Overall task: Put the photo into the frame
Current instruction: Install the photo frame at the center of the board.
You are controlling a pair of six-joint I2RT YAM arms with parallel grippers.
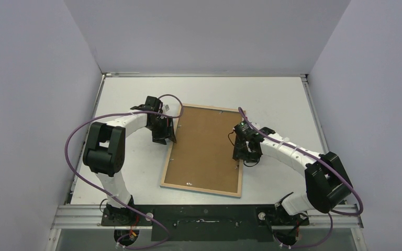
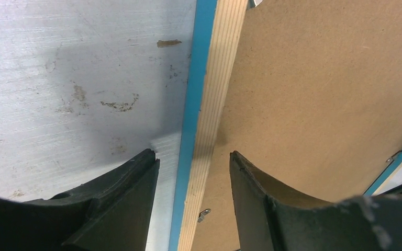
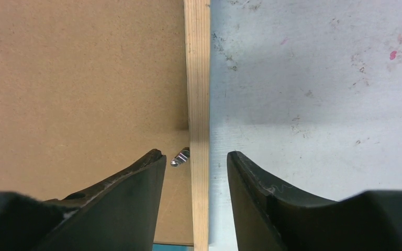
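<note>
You see the frame (image 1: 204, 190) lying face down in the middle of the desk (image 1: 277, 94), with its wood-coloured back up and the brown backing board (image 1: 207, 149) inside it. The left jaws are spread and stand astride the left rail (image 2: 209, 104), one finger over the desk and one over the board, with a gap on both sides. The right jaws are spread in the same way astride the right rail (image 3: 198, 78), just beside a small metal clip (image 3: 180, 157)
</note>
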